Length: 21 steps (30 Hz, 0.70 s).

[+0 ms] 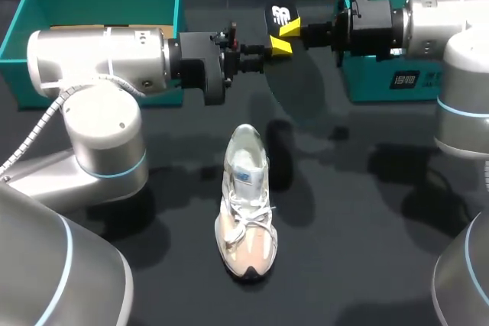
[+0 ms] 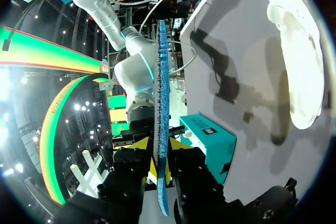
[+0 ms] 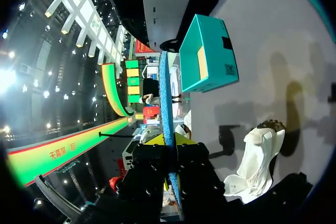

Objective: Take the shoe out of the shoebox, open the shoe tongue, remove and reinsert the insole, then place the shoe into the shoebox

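Shoe (image 1: 246, 202) count: one, white, lying on the table (image 1: 351, 211), closest to me. Behind it, up in the air, the left fingers (image 1: 281, 46) and right fingers (image 1: 290, 28) both pinch the one insole (image 1: 280, 15). Farthest back are two teal boxes (image 1: 15, 36) (image 1: 382, 85), one on each side.

Dark table (image 1: 359, 265), soft overlapping shadows

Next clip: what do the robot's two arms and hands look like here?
Both the left arm and right arm are thick, rounded silver-grey tubes with thin light-blue rings at the joints. A ribbed grey cable runs along the left one. Each ends in a black wrist block; the left hand and right hand are black with bright yellow tips.
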Available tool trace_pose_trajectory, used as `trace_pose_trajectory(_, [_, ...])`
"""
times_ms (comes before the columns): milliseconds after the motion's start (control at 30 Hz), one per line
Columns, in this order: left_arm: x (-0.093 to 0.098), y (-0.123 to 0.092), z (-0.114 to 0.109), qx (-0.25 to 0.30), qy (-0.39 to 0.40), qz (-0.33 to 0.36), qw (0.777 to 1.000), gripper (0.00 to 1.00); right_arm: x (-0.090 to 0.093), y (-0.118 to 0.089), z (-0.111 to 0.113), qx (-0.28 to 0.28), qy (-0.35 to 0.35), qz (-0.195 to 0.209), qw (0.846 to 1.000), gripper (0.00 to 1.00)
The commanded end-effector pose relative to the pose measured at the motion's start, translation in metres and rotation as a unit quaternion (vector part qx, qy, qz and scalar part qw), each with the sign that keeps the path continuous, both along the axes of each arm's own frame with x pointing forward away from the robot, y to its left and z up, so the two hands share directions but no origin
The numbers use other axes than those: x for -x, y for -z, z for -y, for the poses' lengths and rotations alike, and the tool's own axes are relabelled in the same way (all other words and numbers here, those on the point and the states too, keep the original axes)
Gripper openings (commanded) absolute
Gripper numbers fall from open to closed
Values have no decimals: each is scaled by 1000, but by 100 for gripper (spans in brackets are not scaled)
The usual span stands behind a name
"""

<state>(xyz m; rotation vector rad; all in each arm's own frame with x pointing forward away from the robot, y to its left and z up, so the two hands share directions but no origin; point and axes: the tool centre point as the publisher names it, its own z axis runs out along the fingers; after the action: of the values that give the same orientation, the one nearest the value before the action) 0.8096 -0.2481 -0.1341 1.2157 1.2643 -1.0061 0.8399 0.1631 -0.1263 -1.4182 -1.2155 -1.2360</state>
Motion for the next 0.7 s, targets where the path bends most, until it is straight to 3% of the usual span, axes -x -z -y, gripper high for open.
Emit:
trace_pose_trajectory(33, [-3, 1, 8, -2, -2, 1, 1000, 0, -2, 1, -4, 1, -1, -2, 1000, 0])
trace_pose_trajectory(267, [-1, 3, 7, -5, -1, 1, 1000, 0, 0, 1, -3, -5, 5, 0, 1000, 0])
trace_pose_trajectory(300, [0, 3, 6, -5, -1, 1, 1000, 0, 1, 1, -2, -7, 6, 2, 1000, 5])
trace_pose_trajectory(333, [0, 3, 4, -6, -1, 1, 1000, 0, 1, 0, -1, -8, 7, 3, 1000, 36])
trace_pose_trajectory(367, [1, 3, 2, -6, -1, 1, 1000, 0, 2, 0, 0, -9, 9, 3, 1000, 85])
trace_pose_trajectory(400, [2, 2, -1, -7, -1, 1, 1000, 0, 3, -1, 1, -10, 10, 5, 1000, 100])
trace_pose_trajectory(700, [8, 3, -36, -25, -9, -17, 1000, 0, 18, -4, 21, -34, 0, 27, 999, 100])
